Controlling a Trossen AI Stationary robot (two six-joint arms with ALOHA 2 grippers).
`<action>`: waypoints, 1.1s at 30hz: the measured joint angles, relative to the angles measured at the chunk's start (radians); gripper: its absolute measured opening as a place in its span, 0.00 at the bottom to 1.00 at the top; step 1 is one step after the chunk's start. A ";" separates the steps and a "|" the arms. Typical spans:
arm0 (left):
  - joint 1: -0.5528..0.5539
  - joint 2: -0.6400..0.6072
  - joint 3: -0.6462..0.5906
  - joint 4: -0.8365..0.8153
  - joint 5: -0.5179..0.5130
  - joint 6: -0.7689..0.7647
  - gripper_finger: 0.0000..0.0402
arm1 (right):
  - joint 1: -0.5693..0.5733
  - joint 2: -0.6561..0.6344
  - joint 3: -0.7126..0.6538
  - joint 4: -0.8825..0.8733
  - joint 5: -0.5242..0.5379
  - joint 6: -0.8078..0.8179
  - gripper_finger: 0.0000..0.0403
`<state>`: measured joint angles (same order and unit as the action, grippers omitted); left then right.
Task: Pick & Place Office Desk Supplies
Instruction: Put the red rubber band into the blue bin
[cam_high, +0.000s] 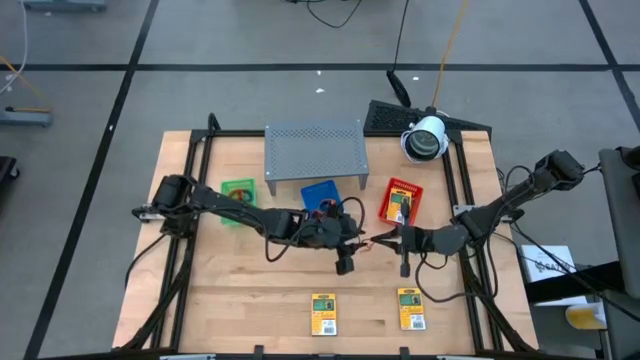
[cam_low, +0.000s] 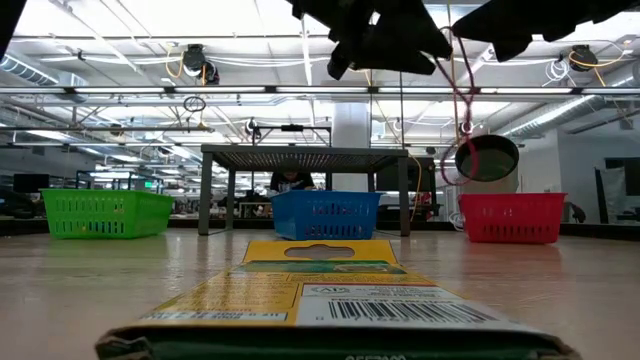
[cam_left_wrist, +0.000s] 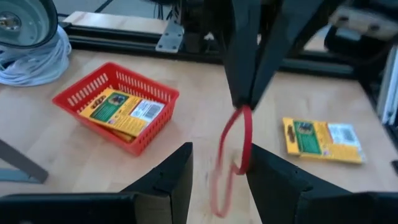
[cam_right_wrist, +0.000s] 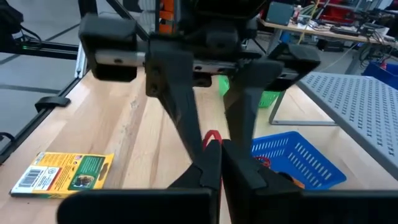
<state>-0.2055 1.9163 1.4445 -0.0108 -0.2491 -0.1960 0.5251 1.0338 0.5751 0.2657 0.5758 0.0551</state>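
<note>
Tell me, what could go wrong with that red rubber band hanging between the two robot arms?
The right pincer pinches only the top of the rubber band, so the loop could slip out and drop onto the table. The left pincer is open around the dangling loop; it could close on air or snag and stretch it. Bare table lies below, so the band might fall there.

Table (cam_high: 250, 300): pale wood. Trays: green (cam_high: 238, 191), blue (cam_high: 319, 194), red (cam_high: 403, 199). Shelf (cam_high: 314, 150): grey, perforated. Packets (cam_high: 322, 313): yellow, green-black print. Rubber band (cam_left_wrist: 235, 152): red. Left gripper (cam_left_wrist: 219, 180) and right gripper (cam_right_wrist: 217, 163): black.
</note>
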 joint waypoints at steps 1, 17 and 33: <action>0.003 0.000 0.000 0.008 0.011 -0.004 0.38 | 0.000 0.000 0.000 0.001 0.000 -0.001 0.00; 0.000 0.000 0.000 0.014 0.038 0.006 0.03 | 0.000 0.000 0.001 0.067 -0.002 -0.070 0.00; -0.021 -0.132 0.000 -0.303 -0.261 0.036 0.01 | 0.000 -0.001 0.002 0.132 -0.004 -0.018 0.32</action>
<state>-0.2262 1.7844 1.4442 -0.3137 -0.5100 -0.1596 0.5255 1.0332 0.5768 0.3981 0.5716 0.0367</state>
